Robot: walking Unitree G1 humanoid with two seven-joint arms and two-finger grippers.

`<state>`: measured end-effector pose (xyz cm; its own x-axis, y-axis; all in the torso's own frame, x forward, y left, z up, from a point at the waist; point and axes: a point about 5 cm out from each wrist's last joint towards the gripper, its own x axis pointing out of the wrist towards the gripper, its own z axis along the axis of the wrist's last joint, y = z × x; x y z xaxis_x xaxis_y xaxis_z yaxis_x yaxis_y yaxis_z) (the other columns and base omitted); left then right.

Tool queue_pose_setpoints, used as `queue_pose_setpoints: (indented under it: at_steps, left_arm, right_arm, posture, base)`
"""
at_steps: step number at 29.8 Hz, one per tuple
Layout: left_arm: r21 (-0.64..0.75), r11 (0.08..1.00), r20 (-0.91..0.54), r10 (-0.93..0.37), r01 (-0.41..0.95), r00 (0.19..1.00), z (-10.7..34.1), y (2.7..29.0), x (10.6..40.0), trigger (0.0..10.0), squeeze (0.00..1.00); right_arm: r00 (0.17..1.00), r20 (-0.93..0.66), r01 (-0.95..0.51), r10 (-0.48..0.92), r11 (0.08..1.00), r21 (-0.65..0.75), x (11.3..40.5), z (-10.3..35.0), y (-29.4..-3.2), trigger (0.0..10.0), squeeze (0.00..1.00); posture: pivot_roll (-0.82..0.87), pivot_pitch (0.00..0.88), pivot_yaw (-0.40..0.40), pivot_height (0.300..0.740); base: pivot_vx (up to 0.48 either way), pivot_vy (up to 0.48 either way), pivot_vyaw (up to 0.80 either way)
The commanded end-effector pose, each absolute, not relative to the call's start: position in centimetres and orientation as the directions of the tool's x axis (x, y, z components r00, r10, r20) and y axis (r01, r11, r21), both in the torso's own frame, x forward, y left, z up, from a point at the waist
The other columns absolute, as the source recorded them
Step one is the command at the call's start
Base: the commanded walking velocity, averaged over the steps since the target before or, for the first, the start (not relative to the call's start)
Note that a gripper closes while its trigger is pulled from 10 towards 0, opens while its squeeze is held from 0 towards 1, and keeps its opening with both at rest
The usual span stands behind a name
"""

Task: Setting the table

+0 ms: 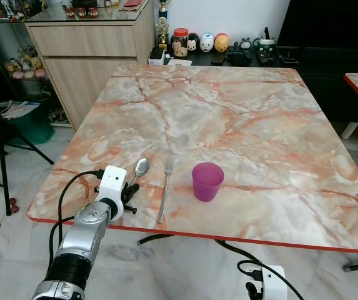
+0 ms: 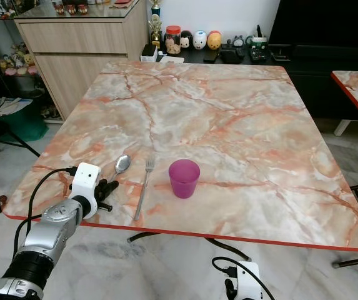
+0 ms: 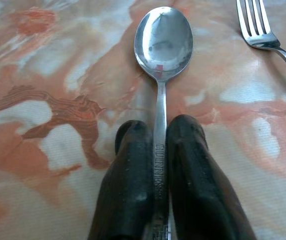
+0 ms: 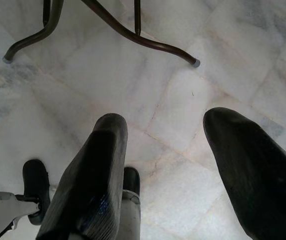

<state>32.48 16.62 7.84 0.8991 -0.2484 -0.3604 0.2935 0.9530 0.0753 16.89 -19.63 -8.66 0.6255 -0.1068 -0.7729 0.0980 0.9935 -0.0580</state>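
left gripper [image 3: 157,165] clamps spoon [image 3: 162,45] handle | fork [image 1: 165,187] beside | cup [image 1: 207,181]

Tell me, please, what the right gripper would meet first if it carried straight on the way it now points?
Probably the marble floor: the right gripper, fingers apart, points down at bare tiles. The table's metal legs lie farther off, seemingly outside that line, though depth is unclear.

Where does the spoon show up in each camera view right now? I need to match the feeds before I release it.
Left eye view: spoon near the table's front left edge, handle in the left gripper.
Right eye view: same spot, left of the fork.
Left wrist view: spoon centre frame, handle pinched between the black fingers.
Right wrist view: floor and table legs; the spoon is not in this picture.
Shared landmark: the fork beside the spoon.
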Motion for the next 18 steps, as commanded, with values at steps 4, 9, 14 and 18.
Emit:
queue_pose_setpoints:
  at_steps: [4, 9, 14, 18]
  left_arm:
    - [0.064, 0.947, -0.427, -0.259, 0.314, 0.867, 6.2, 16.7, 31.5, 0.0, 0.0]
    - [0.07, 0.948, -0.416, -0.257, 0.312, 0.872, 6.4, 16.6, 31.6, 0.0, 0.0]
    - [0.073, 0.951, -0.401, -0.247, 0.299, 0.882, 6.5, 16.5, 31.7, 0.0, 0.0]
    - [0.093, 0.967, -0.35, -0.19, 0.236, 0.917, 7.2, 16.8, 32.1, 0.0, 0.0]
  right_arm:
    - [0.621, -0.776, 0.097, -0.106, 0.994, -0.059, 16.9, -8.6, -19.8, 10.0, 0.0]
    - [0.622, -0.776, 0.097, -0.107, 0.994, -0.059, 16.9, -8.6, -19.8, 10.0, 0.0]
    - [0.621, -0.776, 0.098, -0.109, 0.993, -0.061, 16.9, -8.6, -19.8, 10.0, 0.0]
    - [0.622, -0.775, 0.099, -0.112, 0.993, -0.064, 16.9, -8.6, -19.8, 10.0, 0.0]
  posture:
    - [0.06, 0.0, -0.013, 0.74]
    - [0.06, 0.0, -0.012, 0.74]
    - [0.06, 0.0, -0.012, 0.74]
    - [0.06, 0.0, -0.014, 0.74]
  base:
    - [0.0, 0.0, 0.0]
    - [0.0, 0.0, 0.0]
    - [0.0, 0.0, 0.0]
    - [0.0, 0.0, 0.0]
